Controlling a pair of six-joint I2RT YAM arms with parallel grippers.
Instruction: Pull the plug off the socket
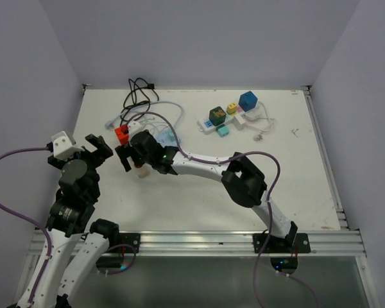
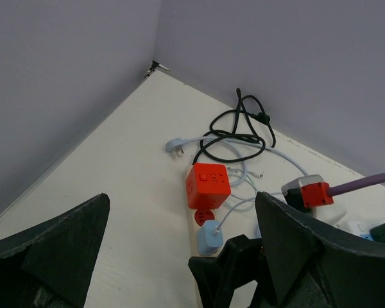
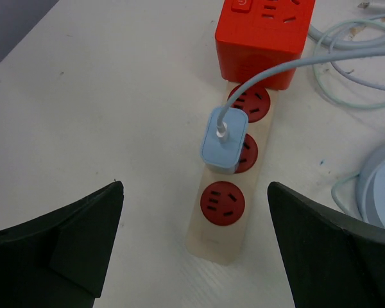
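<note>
R claw [image 3: 194, 185] wide over plug [image 3: 224, 141]

The plug [image 3: 224, 142] is light blue, the strip [image 3: 213, 245] cream with red sockets [image 3: 222, 203], the cube [image 3: 263, 38] red, the cable [image 2: 244, 122] black, the bench [image 3: 83, 96] white.

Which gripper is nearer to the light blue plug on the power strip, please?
The right. The right gripper hangs open directly over the light blue plug; the left gripper sits open left of the power strip, well apart.
</note>
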